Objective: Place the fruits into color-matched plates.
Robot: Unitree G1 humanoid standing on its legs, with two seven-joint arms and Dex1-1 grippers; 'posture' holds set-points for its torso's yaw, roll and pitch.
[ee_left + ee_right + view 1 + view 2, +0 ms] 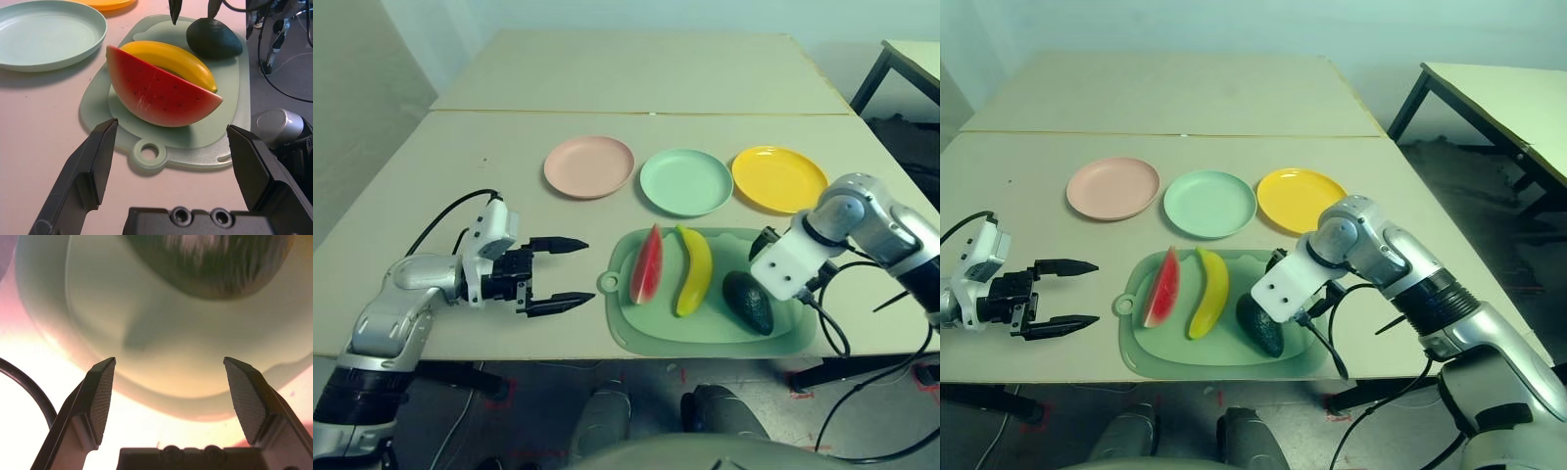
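On the far left, the robot's left gripper, two black fingers (562,273), stands wide open over the bare table (431,245), holding nothing. Back behind it is the round salmon-pink plastic plate (589,167). The pale green cutting mat (631,328) comes next, with the red watermelon wedge with green rind (647,266), then the curved yellow banana (695,271) beside it; the left wrist view shows seeds dotting the red flesh. Beyond the mat sits the round mint-green plate (686,182), cut off in that wrist view. Then there's the round bright-yellow plate (779,179) and, on the mat, the dark green egg-shaped avocado (748,303). Its edge is partly covered by the right gripper (169,360), whose fingers the right wrist view shows wide apart, empty, the avocado blurred beyond them.
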